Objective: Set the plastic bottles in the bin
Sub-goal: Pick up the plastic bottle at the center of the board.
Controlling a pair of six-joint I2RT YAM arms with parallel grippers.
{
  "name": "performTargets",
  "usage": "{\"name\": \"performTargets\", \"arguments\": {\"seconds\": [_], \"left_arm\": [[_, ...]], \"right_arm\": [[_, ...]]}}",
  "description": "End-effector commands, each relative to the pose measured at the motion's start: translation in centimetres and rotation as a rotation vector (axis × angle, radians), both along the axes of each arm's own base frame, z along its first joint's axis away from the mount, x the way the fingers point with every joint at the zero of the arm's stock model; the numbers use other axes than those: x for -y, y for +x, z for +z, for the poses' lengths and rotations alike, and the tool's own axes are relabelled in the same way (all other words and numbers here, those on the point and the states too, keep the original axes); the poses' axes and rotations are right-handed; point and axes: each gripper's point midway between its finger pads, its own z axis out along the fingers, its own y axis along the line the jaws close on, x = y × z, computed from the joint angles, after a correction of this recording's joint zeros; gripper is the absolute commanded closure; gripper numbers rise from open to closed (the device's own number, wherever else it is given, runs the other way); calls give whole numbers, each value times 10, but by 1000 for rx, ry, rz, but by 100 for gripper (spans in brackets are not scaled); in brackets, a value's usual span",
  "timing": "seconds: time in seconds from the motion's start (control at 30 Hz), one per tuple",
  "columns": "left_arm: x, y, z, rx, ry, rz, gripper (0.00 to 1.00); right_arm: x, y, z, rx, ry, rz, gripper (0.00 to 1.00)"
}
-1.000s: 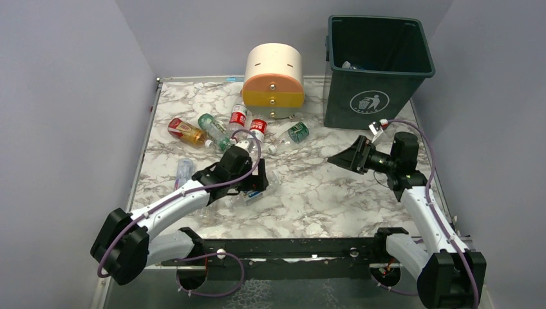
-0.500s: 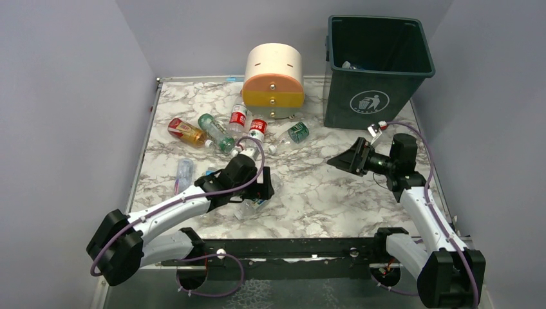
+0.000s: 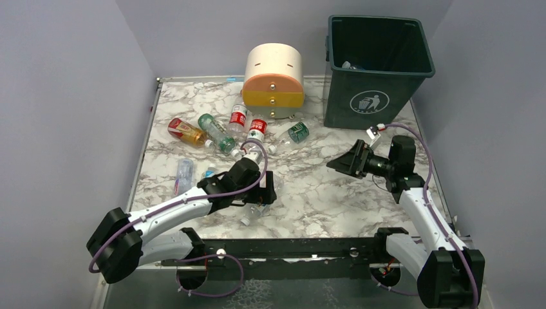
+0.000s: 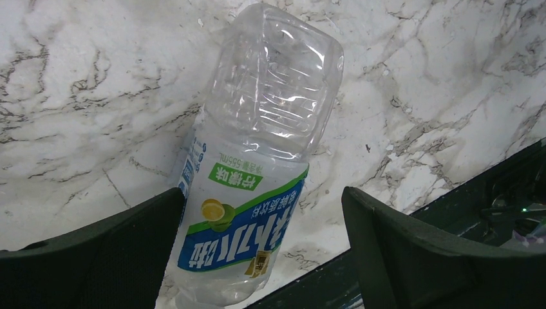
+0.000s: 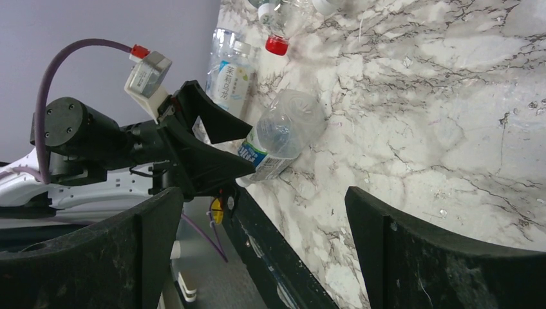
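Clear plastic fills the gap in the left gripper [image 4: 263, 193]: its fingers stand wide on either side of a lying bottle [image 4: 270, 109] with a blue-and-green label, not closed on it. That bottle rests on the marble table [image 3: 322, 187] close to the near edge. The right gripper [image 3: 344, 161] is spread just as wide and holds nothing, hanging over bare marble on the right side with its opening turned toward the left arm.

The job looks barely begun. Something clear shows inside the bin [image 3: 367, 103] at the far right corner – probably a bottle or two – while most of the bottles lie loose. A cluster [image 3: 238, 125] of red- and green-labelled ones sprawls in front of the drawer unit [image 3: 273, 80], and a pale one [image 3: 183, 172] lies near the left edge with another right beside it.

The drawer unit stands just left of the bin, with bottles crowded against its front. The bin is well apart from the left gripper, and the right arm sits between them – so a handover or a long reach seems likely.
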Motion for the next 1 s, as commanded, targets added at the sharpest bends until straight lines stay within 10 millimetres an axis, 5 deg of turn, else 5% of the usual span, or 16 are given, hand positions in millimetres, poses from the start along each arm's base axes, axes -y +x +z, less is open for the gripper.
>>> {"name": "performTargets", "arguments": {"seconds": [0.0,0.7,0.97], "left_arm": [[-1,-7,-14,-24,46,-8,1],[8,-25,-41,-12,201,-43,1],[13,-20,-45,-4,239,-45,23]], "right_arm": [[-3,-3,4,26,14,31,0],[-4,-4,-3,10,16,36,0],[-4,-5,-6,1,17,35,0]]}}
